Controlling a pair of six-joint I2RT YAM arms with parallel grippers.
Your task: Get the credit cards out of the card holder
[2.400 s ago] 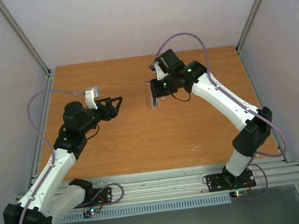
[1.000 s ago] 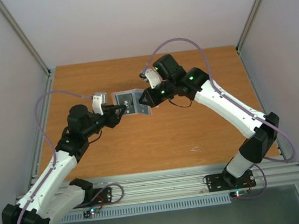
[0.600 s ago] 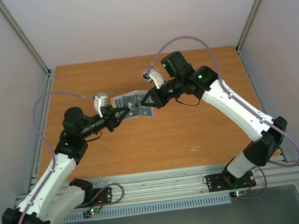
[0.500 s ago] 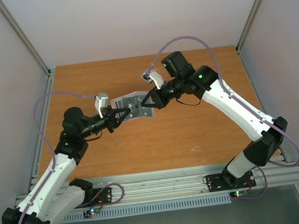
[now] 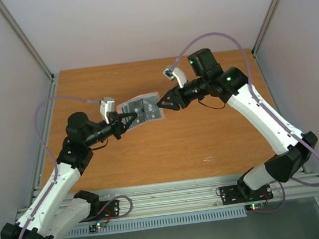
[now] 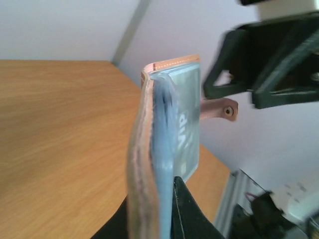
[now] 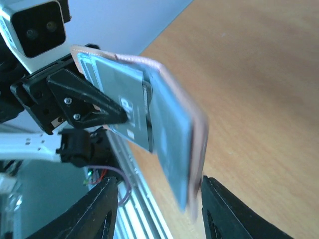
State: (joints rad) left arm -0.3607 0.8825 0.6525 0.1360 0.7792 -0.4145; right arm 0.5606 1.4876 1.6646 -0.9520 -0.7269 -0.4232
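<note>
The card holder [image 5: 143, 108] hangs open above the table, tan-pink outside, blue-grey inside. My left gripper [image 5: 130, 118] is shut on its left half. In the left wrist view the card holder [image 6: 142, 164] stands edge-on between my fingertips [image 6: 185, 211]. A dark credit card [image 6: 185, 124] with white marks sits in a pocket, and the same credit card [image 7: 119, 94] shows in the right wrist view. My right gripper [image 5: 162, 103] is open just right of the holder. Its fingers [image 7: 227, 211] stand wide apart, with the card holder's free flap [image 7: 172, 144] hanging in front of them.
The wooden table [image 5: 180, 146] lies below both arms. A small pale mark [image 5: 208, 159] sits on the table near the front right. Grey walls close in both sides, and a metal rail [image 5: 175, 199] runs along the near edge.
My right gripper has opened, let go of the card holder and drawn back to the right. My left gripper has closed on the holder's left half.
</note>
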